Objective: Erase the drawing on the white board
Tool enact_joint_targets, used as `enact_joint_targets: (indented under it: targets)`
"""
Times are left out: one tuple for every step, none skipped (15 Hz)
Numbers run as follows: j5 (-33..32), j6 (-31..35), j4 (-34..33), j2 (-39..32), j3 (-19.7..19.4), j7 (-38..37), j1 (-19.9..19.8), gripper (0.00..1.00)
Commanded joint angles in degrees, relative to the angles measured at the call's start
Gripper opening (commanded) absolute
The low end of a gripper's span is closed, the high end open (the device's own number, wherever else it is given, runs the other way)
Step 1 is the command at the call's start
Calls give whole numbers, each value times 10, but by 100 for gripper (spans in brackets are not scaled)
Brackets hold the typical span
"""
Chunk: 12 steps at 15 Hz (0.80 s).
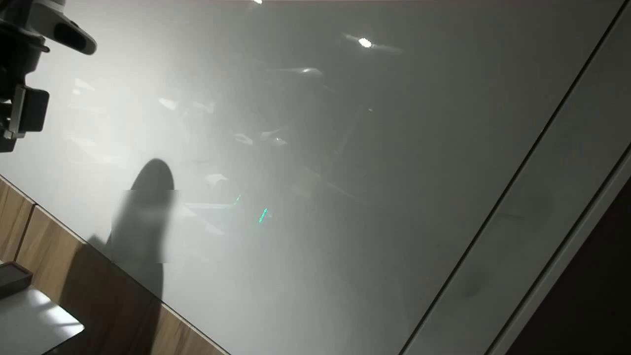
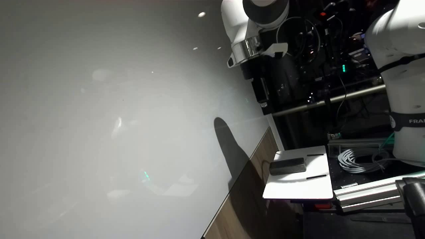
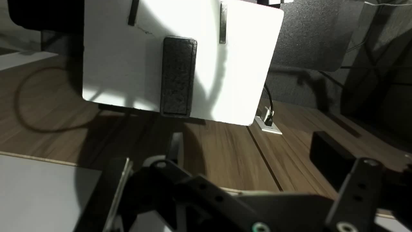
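Note:
The white board [image 1: 315,276] fills most of both exterior views and also shows in an exterior view [image 2: 66,132]. I see reflections and small green marks on it, but no clear drawing. A dark oblong block [image 3: 178,77], apparently the eraser, lies on a small white shelf [image 3: 122,64]. The block [image 2: 287,166] and shelf [image 2: 298,192] also show in an exterior view. My gripper [image 3: 252,151] is open and empty, its two fingers wide apart. In an exterior view the gripper [image 2: 264,99] hangs above the shelf, beside the board, apart from the block.
Two short dark strips [image 3: 223,22] lie on the shelf beside the block. Wood panelling [image 3: 225,148] runs below the board, with a socket and plug [image 3: 268,124]. Coiled cable [image 2: 360,161] and a metal profile [image 2: 368,194] lie by the robot's base.

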<state>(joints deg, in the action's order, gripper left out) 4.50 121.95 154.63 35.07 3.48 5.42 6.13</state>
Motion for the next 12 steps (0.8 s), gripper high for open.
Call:
enact_joint_targets:
  targets:
    - [-4,-11,-4,8,-3,1,7,100]
    - [-6,-18,-7,14,-3,4,8,100]
    - [-7,-20,-8,17,-3,6,9,100]
    - [-7,-20,-8,18,-3,7,9,100]
    - [-8,-20,-8,18,-3,8,9,100]
    - [-8,-20,-8,18,-3,8,9,100]
    - [-8,-20,-8,18,-3,9,9,100]
    - [-8,-20,-8,18,-3,9,9,100]
    - [-8,-20,-8,18,-3,9,9,100]
    - [-8,-20,-8,18,-3,9,9,100]
    - [-8,-20,-8,18,-3,9,9,100]
    - [-8,-20,-8,18,-3,9,9,100]
